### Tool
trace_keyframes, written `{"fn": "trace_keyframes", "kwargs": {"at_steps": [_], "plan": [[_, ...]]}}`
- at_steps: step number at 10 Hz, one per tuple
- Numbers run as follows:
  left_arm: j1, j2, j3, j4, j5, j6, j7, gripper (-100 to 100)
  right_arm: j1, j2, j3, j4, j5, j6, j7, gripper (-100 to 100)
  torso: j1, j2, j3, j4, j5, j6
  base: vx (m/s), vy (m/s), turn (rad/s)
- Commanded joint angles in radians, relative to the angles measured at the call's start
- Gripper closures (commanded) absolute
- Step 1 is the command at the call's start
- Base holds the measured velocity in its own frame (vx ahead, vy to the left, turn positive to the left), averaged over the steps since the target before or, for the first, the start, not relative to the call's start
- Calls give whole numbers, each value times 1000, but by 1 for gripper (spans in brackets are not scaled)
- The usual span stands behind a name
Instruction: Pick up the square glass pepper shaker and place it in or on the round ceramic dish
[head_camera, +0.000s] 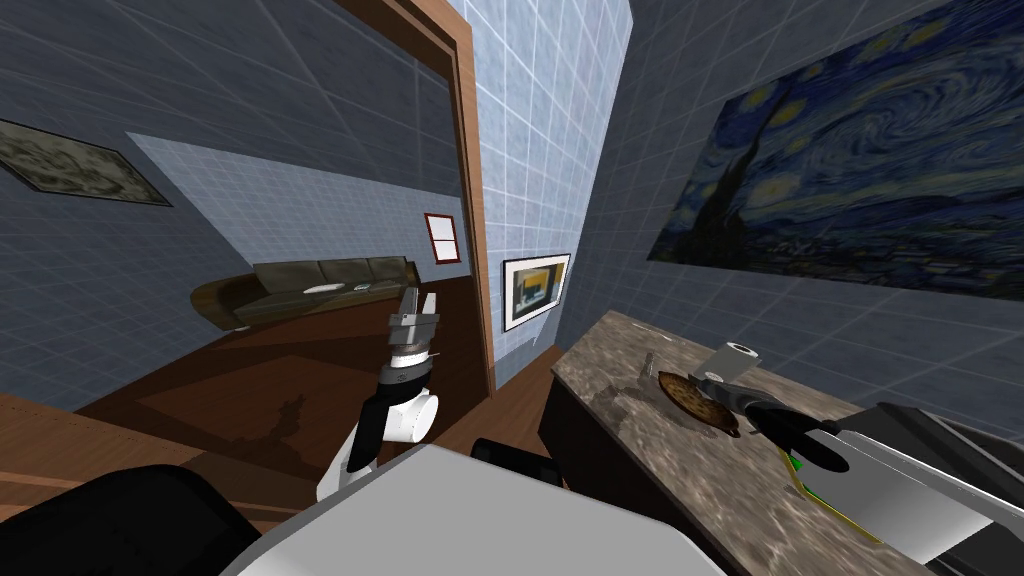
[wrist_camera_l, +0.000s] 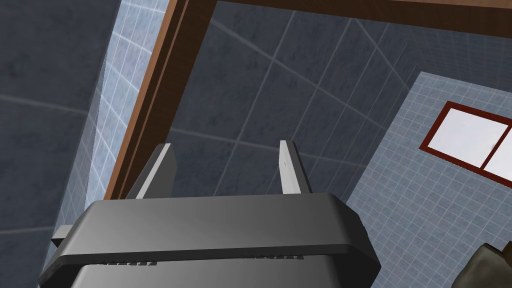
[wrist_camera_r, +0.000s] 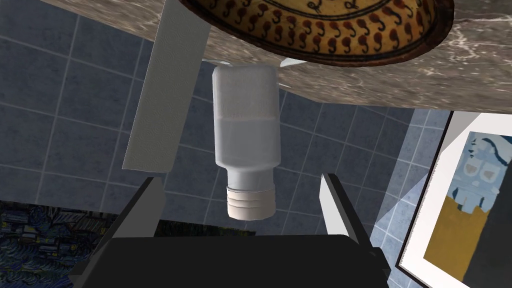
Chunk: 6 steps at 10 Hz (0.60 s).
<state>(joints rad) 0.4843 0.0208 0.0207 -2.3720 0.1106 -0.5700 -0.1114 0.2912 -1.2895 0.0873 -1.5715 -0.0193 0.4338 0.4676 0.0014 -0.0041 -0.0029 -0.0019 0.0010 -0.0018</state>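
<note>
Light grey fingers on the left gripper (wrist_camera_l: 226, 145) stand apart with nothing between them. That arm is raised in front of the chest and is out of the job. The working side is the right. The brown-grey marbled counter (head_camera: 640, 470) carries both task items. The pepper shaker (wrist_camera_r: 245, 135) has a whitish translucent body, squared shoulders and a ribbed pale cap, and stands upright on the counter. A pale grey flat strip (wrist_camera_r: 160, 90) is close by it; I can't identify it. Just beside the shaker is the dish (wrist_camera_r: 320, 30), round and ochre with a dark red-brown pattern round the rim. I can't tell whether the shaker and dish touch. The right gripper (wrist_camera_r: 239, 177) is released and lined up on the shaker, which sits on the centreline between the fingers with no contact on either side. My read on the step: end of approach, pre-grasp. The pick is not yet done and the place has not started. The next move calls for advancing along the gripper axis until the fingers bracket the body rather than the narrower cap, then closing on the flat sides. After that it needs a lift high enough to clear the dish rim, given how near the dish is. Containers: the visible part of the dish has nothing in it. The shaker shows a faint level line across its body, probably the fill at roughly mid-height, though that is a guess.
</note>
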Motion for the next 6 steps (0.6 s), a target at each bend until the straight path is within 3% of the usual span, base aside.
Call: {"fn": "trace_keyframes", "kwargs": {"at_steps": [1, 2, 6], "plan": [[0, 0, 0, 0, 0, 0, 0, 0, 0, 0, 0, 0, 0, 0, 0, 0, 0, 0, 0, 0, 0, 0, 0, 0, 0], [0, 0, 0, 0, 0, 0, 0, 0, 5, -35, -6, -32, -27, 17, -5, -100, 0, 0, 0, 0, 0, 0, 4, -8, -72], [0, 0, 0, 0, 0, 0, 0, 0, 15, -105, -18, -95, -82, 50, -15, -100, -1, 0, 0, 0, 0, 0, 3, -15, -58]]}}
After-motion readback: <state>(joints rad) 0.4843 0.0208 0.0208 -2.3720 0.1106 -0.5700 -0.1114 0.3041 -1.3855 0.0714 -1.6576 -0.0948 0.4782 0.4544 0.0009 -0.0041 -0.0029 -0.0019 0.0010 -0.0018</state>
